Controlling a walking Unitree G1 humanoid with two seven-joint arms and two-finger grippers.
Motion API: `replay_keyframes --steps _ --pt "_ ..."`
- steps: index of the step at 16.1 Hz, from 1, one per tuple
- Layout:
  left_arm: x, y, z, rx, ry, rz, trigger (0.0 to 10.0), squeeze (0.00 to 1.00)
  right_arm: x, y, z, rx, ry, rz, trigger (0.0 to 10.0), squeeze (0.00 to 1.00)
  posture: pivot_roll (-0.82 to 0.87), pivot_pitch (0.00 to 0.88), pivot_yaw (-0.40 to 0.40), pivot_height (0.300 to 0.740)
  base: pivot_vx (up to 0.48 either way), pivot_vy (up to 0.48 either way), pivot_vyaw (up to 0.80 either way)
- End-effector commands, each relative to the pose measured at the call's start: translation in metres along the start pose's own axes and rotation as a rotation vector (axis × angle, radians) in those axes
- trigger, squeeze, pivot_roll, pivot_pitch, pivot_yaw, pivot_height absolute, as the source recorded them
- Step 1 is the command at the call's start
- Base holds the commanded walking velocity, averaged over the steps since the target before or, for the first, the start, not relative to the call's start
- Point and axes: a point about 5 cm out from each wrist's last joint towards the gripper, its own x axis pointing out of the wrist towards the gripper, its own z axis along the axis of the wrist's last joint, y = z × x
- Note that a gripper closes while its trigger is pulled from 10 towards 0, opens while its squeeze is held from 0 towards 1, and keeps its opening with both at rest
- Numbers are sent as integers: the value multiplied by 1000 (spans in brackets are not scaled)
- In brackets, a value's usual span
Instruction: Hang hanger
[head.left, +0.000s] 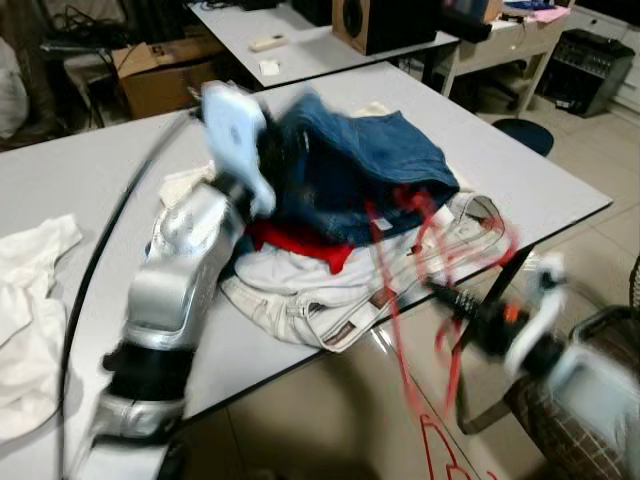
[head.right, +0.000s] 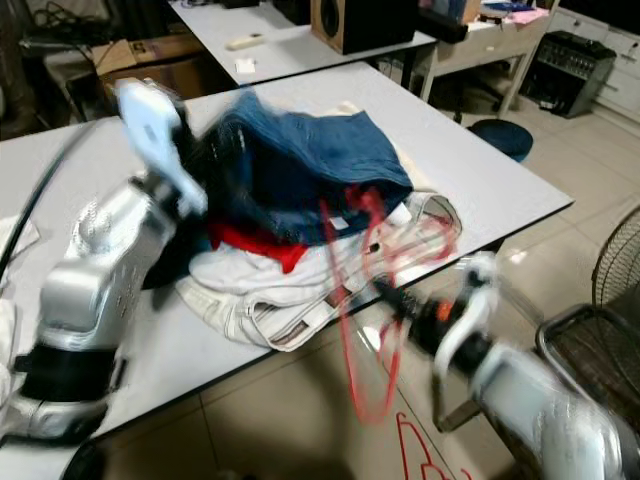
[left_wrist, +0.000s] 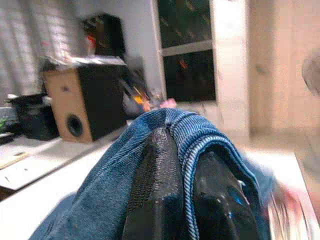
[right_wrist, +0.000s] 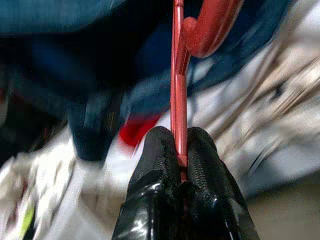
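R pincer (right_wrist: 179, 150) pinches thin red plastic hanger (right_wrist: 178, 95); L pincer (left_wrist: 187, 185) clamps jeans (head.left: 360, 160).

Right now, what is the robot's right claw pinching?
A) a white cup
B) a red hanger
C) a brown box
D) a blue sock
B: in the right wrist view, the right claw is shut on the thin bar of the red hanger, whose hook curves above it.

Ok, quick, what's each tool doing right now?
Left tool: closed on jeans.
Right tool: closed on red hanger.
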Motion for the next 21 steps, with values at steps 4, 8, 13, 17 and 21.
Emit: replay_keyframes --steps 4,8,13,17,21 --pt "-8 0 -2 100 45 -70 0 0 11 -7 33 89 -130 30 10000 0 19 35 39 740 0 0 0" --pt "-10 -32 -10 -26 91 -267 0 0 59 -4 63 341 -328 58 10000 0 13 27 48 740 0 0 0" --pt "4 -64 12 -243 26 -420 0 0 113 -5 74 625 -443 -49 10000 0 33 14 43 740 0 0 0" --pt "12 -75 3 -230 100 -398 0 0 129 1 74 749 -486 -50 10000 0 34 12 45 740 0 0 0" --pt "48 -73 18 -368 54 -201 588 0 148 20 45 609 -291 -96 10000 0 37 23 47 740 0 0 0"
